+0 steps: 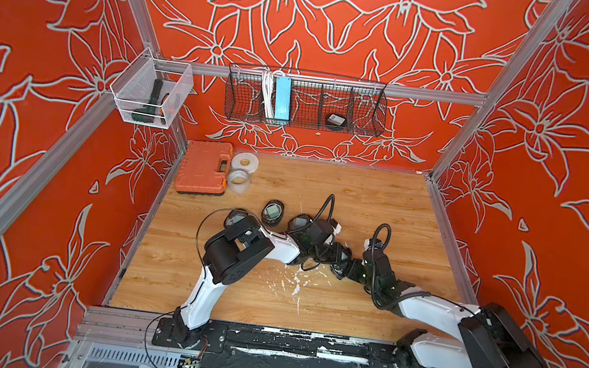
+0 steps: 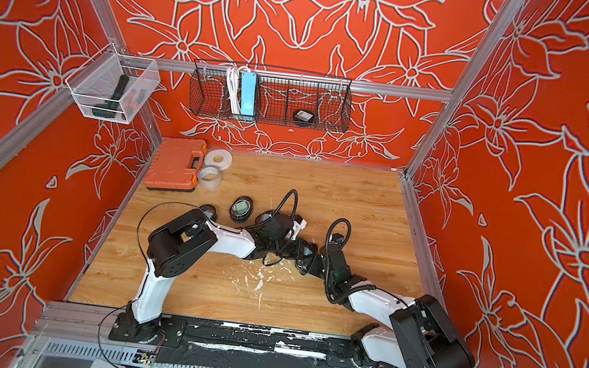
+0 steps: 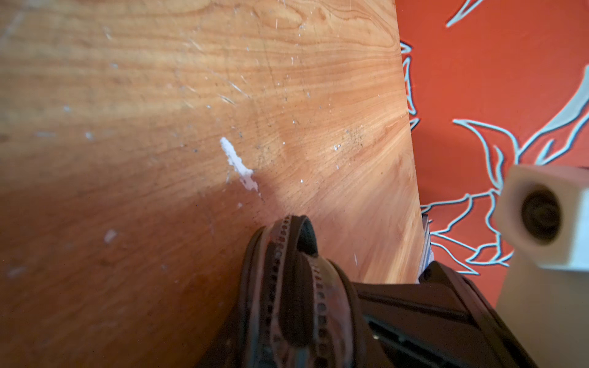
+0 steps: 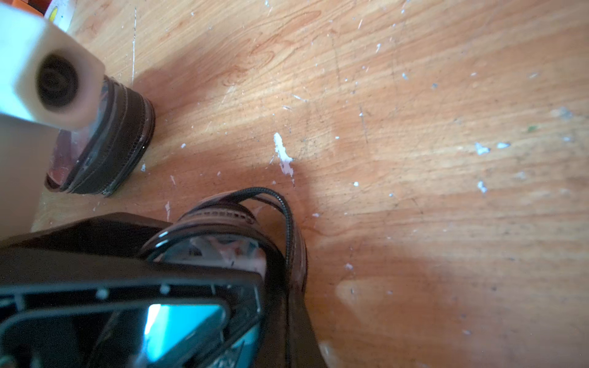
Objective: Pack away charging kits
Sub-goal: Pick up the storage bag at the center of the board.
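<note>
**Closing the zip on a packed case**

1 charging kit (image 4: 236, 250) shows teal and white through the window of the oval case (image 4: 216, 214), which stands on edge mid-surface (image 4: 414, 127) between both arms. The right tool (image 1: 347, 268) is pressed together at the case's rim. Whether the left tool (image 1: 333, 253) is apart or clamped, I cannot tell. The zip looks partly open, so brace the case and draw the slider steadily, keeping the cable clear of the teeth.

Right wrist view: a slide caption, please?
A black-rimmed oval case up close, a second case nearby, on a white-flecked wooden table.
</note>
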`<control>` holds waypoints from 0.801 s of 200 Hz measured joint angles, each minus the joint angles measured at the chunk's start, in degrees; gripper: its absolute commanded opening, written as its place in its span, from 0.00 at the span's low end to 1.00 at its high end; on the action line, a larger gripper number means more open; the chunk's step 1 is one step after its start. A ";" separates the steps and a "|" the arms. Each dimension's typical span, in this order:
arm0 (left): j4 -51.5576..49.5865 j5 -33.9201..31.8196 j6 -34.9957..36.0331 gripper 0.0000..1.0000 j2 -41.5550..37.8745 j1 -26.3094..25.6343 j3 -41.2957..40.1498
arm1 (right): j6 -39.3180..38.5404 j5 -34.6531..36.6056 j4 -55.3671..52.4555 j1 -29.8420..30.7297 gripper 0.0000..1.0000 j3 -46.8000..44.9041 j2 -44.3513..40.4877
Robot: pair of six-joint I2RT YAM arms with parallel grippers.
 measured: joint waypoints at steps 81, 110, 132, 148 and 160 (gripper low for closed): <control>-10.03 -4.24 -1.55 0.00 -7.10 0.85 -2.32 | -4.11 -2.67 -13.60 -0.15 0.59 4.35 -22.93; -10.99 -7.58 -4.20 0.00 -18.18 2.95 -10.08 | -5.62 -2.40 -16.59 0.76 0.58 8.35 -30.69; -8.26 -10.86 -5.77 0.00 -30.23 4.87 -16.00 | -8.44 0.39 -18.01 6.62 0.57 11.80 -31.45; -6.27 -14.08 -5.66 0.00 -38.60 5.20 -17.86 | -12.48 4.11 -18.69 14.45 0.57 14.51 -30.21; -4.72 -17.14 -5.31 0.00 -44.87 5.20 -18.53 | -15.65 6.62 -18.49 19.87 0.56 16.17 -29.05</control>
